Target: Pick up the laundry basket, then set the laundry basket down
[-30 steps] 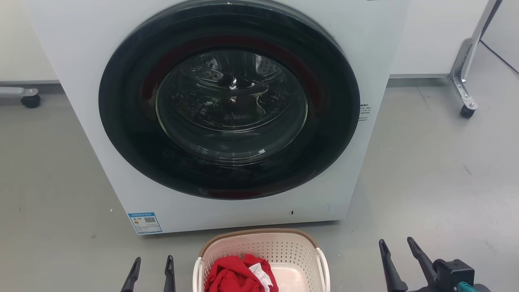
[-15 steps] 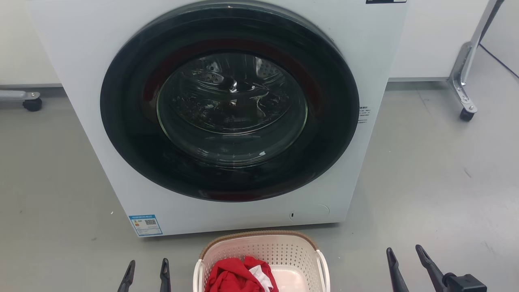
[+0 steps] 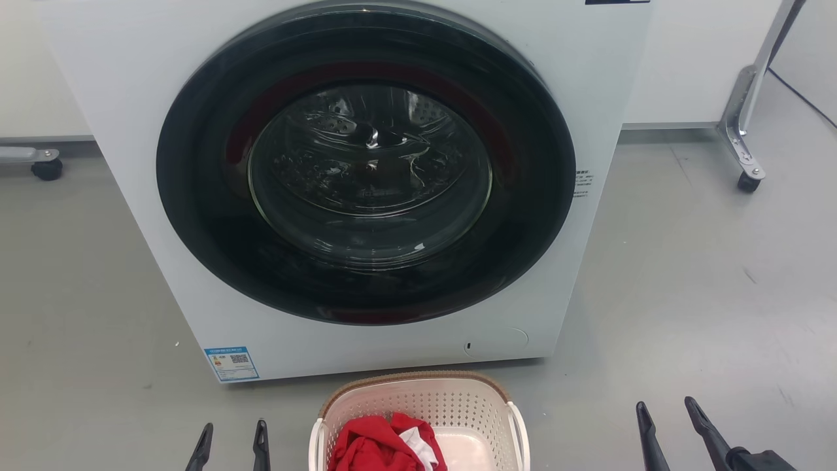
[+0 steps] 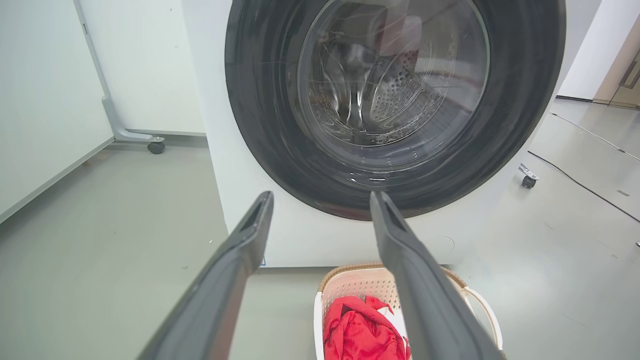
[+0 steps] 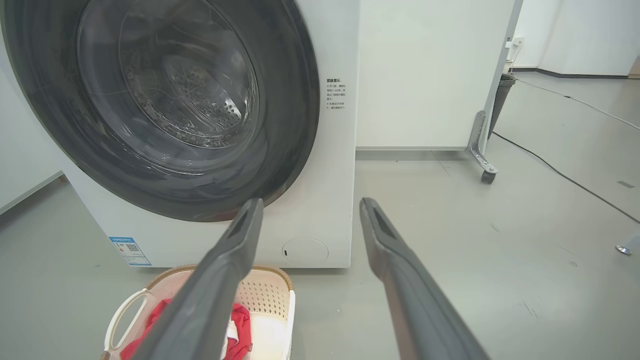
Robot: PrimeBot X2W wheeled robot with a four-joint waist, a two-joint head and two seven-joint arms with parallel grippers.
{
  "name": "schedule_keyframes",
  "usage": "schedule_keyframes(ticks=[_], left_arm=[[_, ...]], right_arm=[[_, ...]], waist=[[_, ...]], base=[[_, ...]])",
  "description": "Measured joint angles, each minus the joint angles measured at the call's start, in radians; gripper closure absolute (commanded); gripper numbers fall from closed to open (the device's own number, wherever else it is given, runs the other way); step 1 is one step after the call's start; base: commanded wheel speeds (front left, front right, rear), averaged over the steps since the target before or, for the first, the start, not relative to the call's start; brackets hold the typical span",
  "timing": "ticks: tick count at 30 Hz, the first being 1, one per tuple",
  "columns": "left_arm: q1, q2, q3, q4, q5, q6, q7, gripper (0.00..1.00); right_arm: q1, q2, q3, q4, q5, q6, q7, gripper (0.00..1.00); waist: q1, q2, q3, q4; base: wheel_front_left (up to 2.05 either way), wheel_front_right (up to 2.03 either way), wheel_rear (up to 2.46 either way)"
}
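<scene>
Laundry basket [image 3: 425,400]: cream, perforated, brown rim. It stands on the grey floor [image 3: 686,294] just before the washing machine [image 3: 366,163], below its closed round door.
Contents: red garment [image 3: 366,448] with a white piece [image 3: 418,441], heaped on the basket's left side.
Left gripper [image 3: 234,426]: fingers parted, nothing between them. It faces the machine's lower left front, with the basket near on its inner side, not touching.
Right gripper [image 3: 666,409]: fingers parted, empty. It sits past the machine's right front corner, well apart from the basket.
Handles: a white loop on each side, both untouched.
</scene>
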Motion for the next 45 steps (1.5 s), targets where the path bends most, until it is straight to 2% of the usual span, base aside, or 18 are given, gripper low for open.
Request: schedule_keyframes(ticks=[28, 29, 37, 45], left_arm=[[0.012, -0.019, 0.016, -0.038, 0.023, 0.000, 0.081, 0.00], [0.012, -0.019, 0.016, -0.040, 0.023, 0.000, 0.086, 1.00], [0.023, -0.028, 0.014, 0.008, 0.005, -0.004, 0.088, 1.00], [0.022, -0.029, 0.040, 0.020, -0.082, -0.021, 0.110, 1.00]], right_arm=[[0.028, 0.036, -0.052, -0.055, -0.067, 0.000, 0.020, 0.00], [0.031, 0.036, -0.052, -0.057, -0.067, 0.000, 0.021, 1.00], [0.057, 0.058, -0.051, -0.011, -0.053, 0.003, 0.028, 1.00], [0.054, 0.070, -0.087, 0.000, 0.037, 0.021, 0.056, 1.00]], waist=[[0.0000, 0.0000, 0.012, -0.002], [0.0000, 0.0000, 0.013, -0.002], [0.0000, 0.0000, 0.014, -0.001], [0.0000, 0.0000, 0.014, 0.002]], base=[[0.00, 0.00, 0.00], [0.00, 0.00, 0.00], [0.00, 0.00, 0.00], [0.00, 0.00, 0.00]])
